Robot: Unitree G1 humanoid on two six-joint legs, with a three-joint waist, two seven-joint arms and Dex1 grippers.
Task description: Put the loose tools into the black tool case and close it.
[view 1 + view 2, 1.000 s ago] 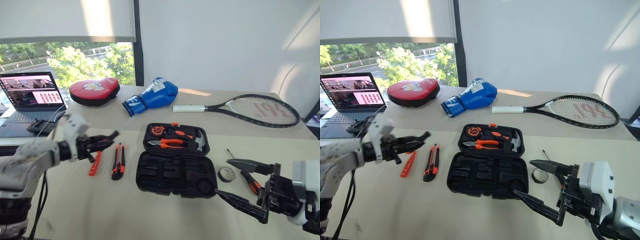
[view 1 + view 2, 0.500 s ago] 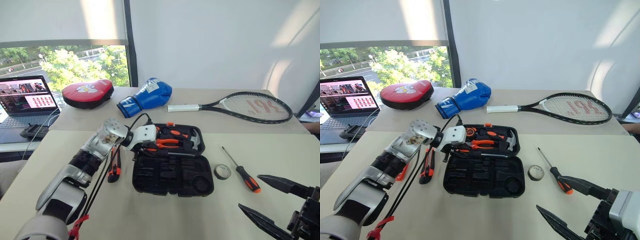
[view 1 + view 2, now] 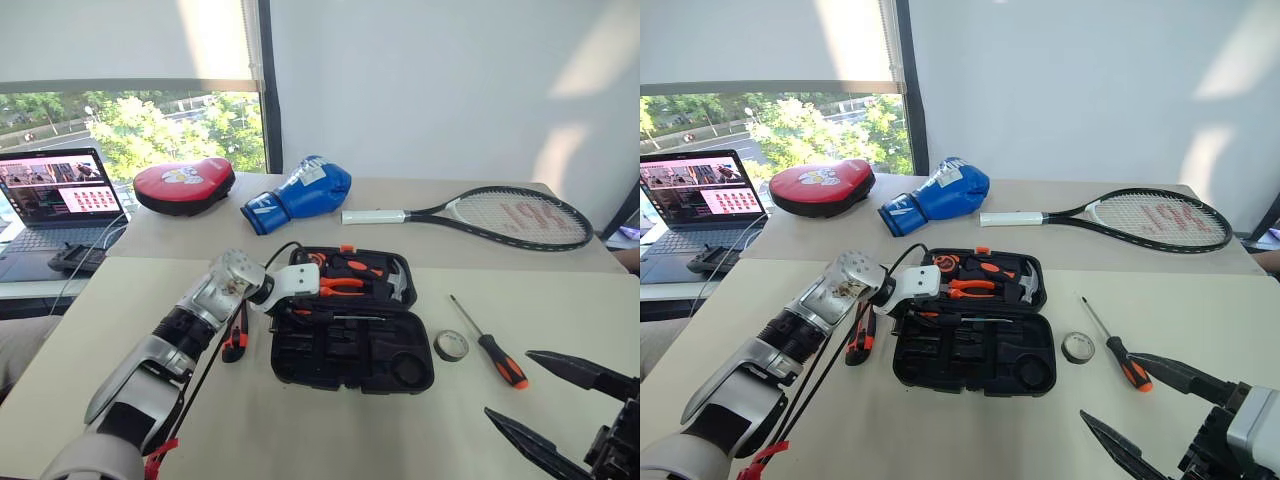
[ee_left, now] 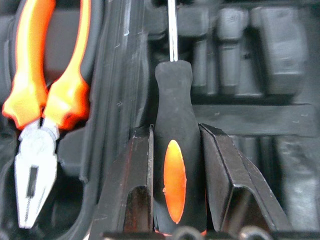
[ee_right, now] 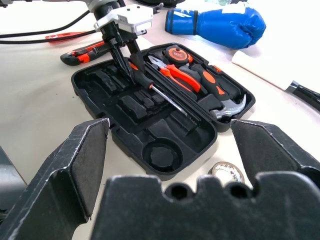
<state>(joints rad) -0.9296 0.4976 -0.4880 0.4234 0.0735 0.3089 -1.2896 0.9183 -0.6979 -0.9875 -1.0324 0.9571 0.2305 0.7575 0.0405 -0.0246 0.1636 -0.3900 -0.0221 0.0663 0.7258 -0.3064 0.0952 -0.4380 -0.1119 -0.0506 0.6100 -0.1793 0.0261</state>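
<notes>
Left tool (image 5: 125, 52) grips long orange-black-handled screwdriver (image 4: 174, 150) over open black moulded tool case (image 3: 352, 345) (right tool (image 3: 560, 405) agape): seat the shaft squarely before release.

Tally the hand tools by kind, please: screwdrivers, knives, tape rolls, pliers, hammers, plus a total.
Screwdrivers: 3 (long orange-black screwdriver in the left gripper, second long orange-black screwdriver lying loose, small all-orange screwdriver)
Orange-black utility knife: 1
Small black tape roll: 1
Orange-handled pliers: 1
Steel-headed hammer: 1
Total: 7
</notes>
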